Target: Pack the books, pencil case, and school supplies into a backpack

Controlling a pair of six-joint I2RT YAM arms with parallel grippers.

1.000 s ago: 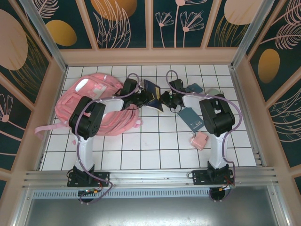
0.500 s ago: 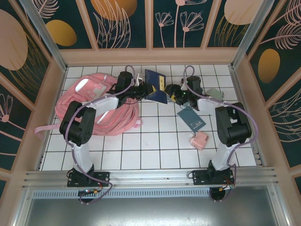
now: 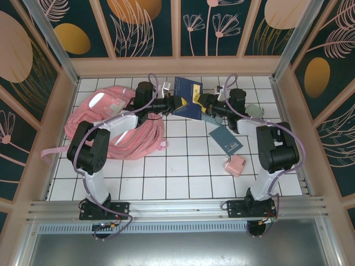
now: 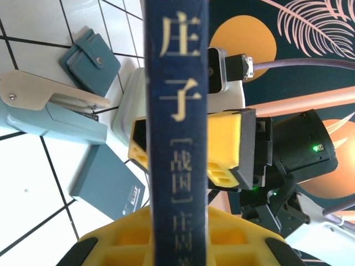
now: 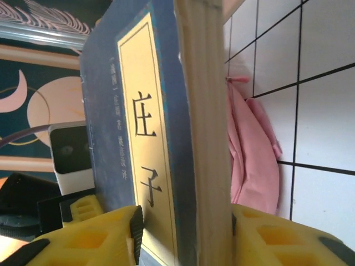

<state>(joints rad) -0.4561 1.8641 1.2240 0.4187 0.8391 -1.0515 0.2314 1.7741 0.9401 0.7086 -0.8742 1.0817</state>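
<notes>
Pink backpack [image 3: 77, 124] lies slumped (contents hidden); navy book [image 3: 184, 91] held outside it

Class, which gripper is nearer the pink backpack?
Left. The left gripper holds the navy book just right of the backpack; the right gripper is closing on the book's far side, farther from the backpack.

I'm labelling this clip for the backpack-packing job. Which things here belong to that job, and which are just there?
Job: navy book, pink backpack, flat teal pad, teal snap wallet, pink block, mint pouch, teal-and-beige stapler.

Just there: gridded tabletop, painted wall panels, metal front rail.
</notes>
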